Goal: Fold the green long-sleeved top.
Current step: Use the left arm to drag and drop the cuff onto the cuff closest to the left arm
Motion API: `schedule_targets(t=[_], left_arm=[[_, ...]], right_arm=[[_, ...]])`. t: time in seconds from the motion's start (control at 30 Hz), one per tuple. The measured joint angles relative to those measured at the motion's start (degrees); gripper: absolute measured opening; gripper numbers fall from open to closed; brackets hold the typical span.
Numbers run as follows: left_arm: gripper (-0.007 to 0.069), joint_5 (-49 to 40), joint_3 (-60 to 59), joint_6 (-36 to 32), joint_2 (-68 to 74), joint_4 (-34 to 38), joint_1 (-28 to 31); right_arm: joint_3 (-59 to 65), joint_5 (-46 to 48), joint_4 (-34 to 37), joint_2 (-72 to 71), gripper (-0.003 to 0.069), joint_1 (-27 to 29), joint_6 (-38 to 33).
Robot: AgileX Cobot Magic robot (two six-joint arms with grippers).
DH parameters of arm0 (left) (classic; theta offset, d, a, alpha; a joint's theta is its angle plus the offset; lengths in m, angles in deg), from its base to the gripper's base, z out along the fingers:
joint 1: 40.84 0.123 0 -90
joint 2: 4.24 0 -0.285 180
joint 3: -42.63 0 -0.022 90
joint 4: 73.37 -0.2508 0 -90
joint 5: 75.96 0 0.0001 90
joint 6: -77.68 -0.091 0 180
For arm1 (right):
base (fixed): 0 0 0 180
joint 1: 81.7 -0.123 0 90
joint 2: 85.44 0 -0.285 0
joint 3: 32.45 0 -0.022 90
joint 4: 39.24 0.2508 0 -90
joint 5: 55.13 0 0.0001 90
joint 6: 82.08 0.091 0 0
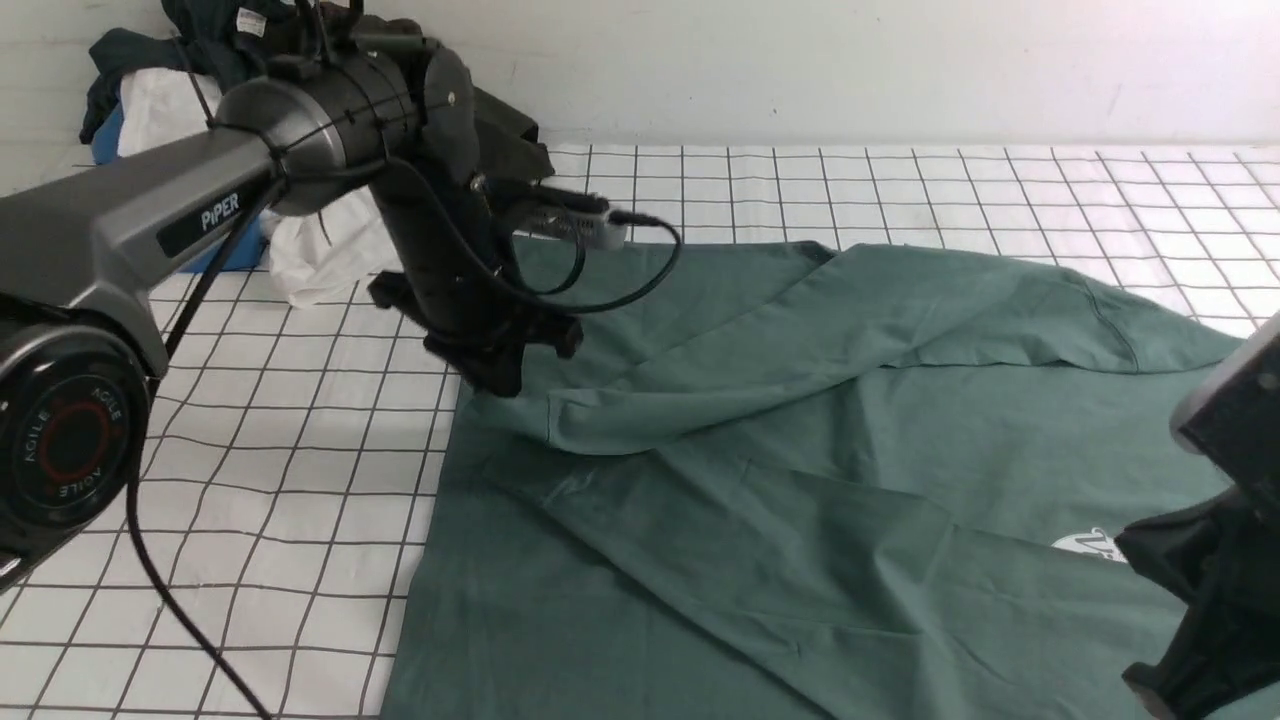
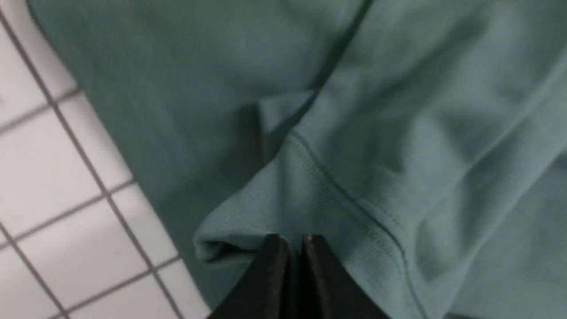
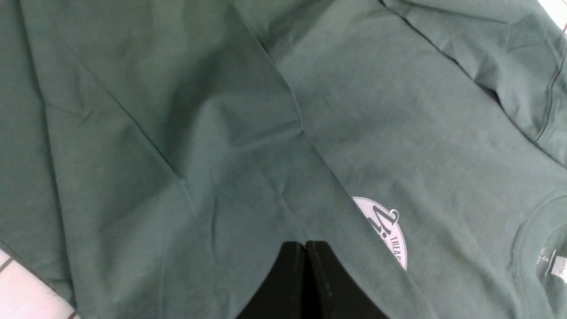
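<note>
Where the front view looks across the white gridded bench (image 1: 300,480), we see the green long-sleeved top (image 1: 800,520) spread from the bench's middle to its right edge and down to the near edge, with one sleeve (image 1: 760,390) folded across the body. The left fingers (image 1: 495,378) sit on that sleeve's end. A pile of clothes (image 1: 150,110) lies at the far left corner. The right arm (image 1: 1215,590) hangs at the near right, beside the white logo (image 1: 1085,545).

In the left wrist view, we find the left fingers pressed together on the ribbed cuff (image 2: 319,199), with a sliver of green cloth pinched between the tips.

In the right wrist view, the right fingers (image 3: 288,283) are clenched on nothing, poised over the top's chest just beside the logo. They do not touch the cloth. The collar (image 3: 529,239) shows nearby.
</note>
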Motion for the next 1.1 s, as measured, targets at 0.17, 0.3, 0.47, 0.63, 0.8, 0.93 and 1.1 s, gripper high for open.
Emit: schedule_targets(t=[0.17, 0.3, 0.47, 0.63, 0.8, 0.93, 1.1], left_arm=[[0.0013, 0.12, 12.83, -0.55, -4.05, 0.12, -4.15], [0.0013, 0.19, 14.62, 0.83, -8.96, -3.00, -5.01], [0.0013, 0.51, -1.27, 3.75, -10.17, -5.70, -2.37], [0.0013, 6.61, -18.27, 6.97, -6.98, -6.20, 0.30], [0.0013, 11.82, -23.60, 9.56, -6.12, -6.71, 0.83], [0.0013, 12.98, -23.03, 9.88, -7.74, -6.40, 0.77], [0.0014, 10.65, -18.73, 7.44, -14.47, -2.06, 0.12]], right_arm=[[0.00, -2.08, -3.73, 0.00, -0.0014, 0.00, 1.06], [0.00, -2.20, -4.11, 0.00, -0.0014, 0.00, 2.06], [0.00, -1.95, -4.11, 0.00, -0.0014, 0.00, 5.44], [0.00, -2.45, -4.11, 0.00, -0.0014, 0.00, 6.78], [0.00, -5.89, -6.11, 0.00, -0.0014, 0.00, 8.50], [-0.62, -6.43, -6.75, 2.12, -0.0014, 0.91, 14.25], [-2.50, -1.94, -6.93, 7.55, -0.0014, 5.42, 16.34]])
